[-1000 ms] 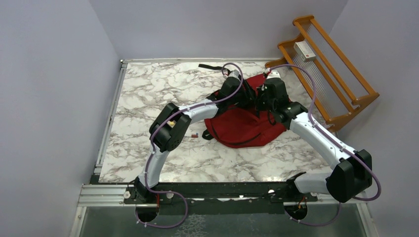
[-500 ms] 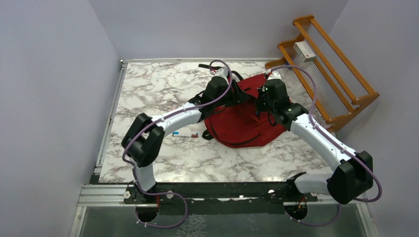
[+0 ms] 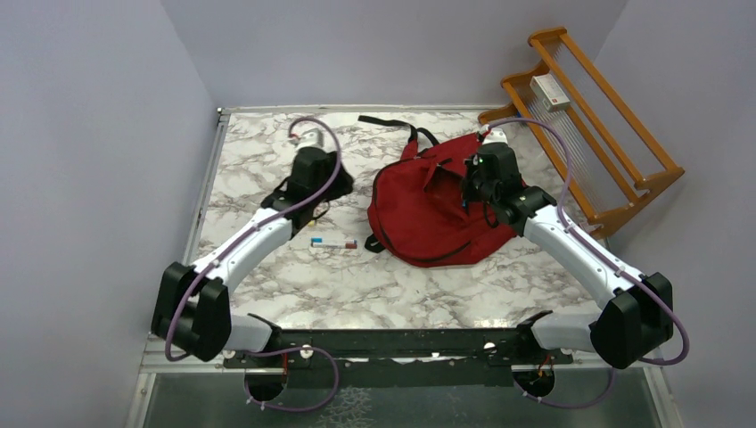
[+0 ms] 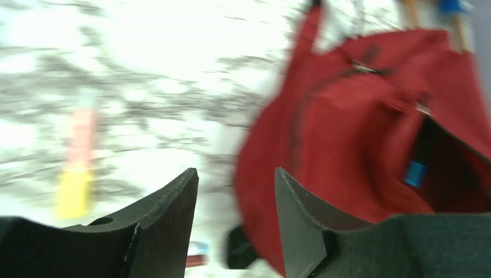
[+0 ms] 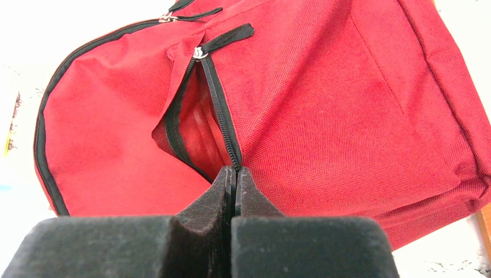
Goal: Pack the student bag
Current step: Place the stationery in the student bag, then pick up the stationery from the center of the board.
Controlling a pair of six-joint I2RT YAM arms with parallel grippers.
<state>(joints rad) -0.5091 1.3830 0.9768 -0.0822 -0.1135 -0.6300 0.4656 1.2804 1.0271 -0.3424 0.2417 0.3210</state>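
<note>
The student bag [image 3: 426, 214] is a red backpack lying on the marble table, right of centre. My right gripper [image 3: 470, 183] is at its upper right part. In the right wrist view the right gripper [image 5: 233, 169] is shut on the black zip edge of an opening in the student bag [image 5: 324, 98]. My left gripper [image 3: 333, 183] hovers over the table left of the bag, apart from it. In the left wrist view the left gripper [image 4: 235, 171] is open and empty, with the student bag [image 4: 359, 133] to its right; something blue [image 4: 415, 174] shows inside the bag's opening.
A pen [image 3: 333, 242] with red and blue ends lies just left of the bag. A blurred yellow and orange item [image 4: 75, 174] lies on the table. A wooden rack [image 3: 624, 169] holding a white box [image 3: 550, 91] stands at the back right. A black strap [image 3: 383, 120] trails behind the bag.
My left arm has pulled back from over the bag and swung left over the table, uncovering the bag and the pen. The right gripper has kept its hold and place.
</note>
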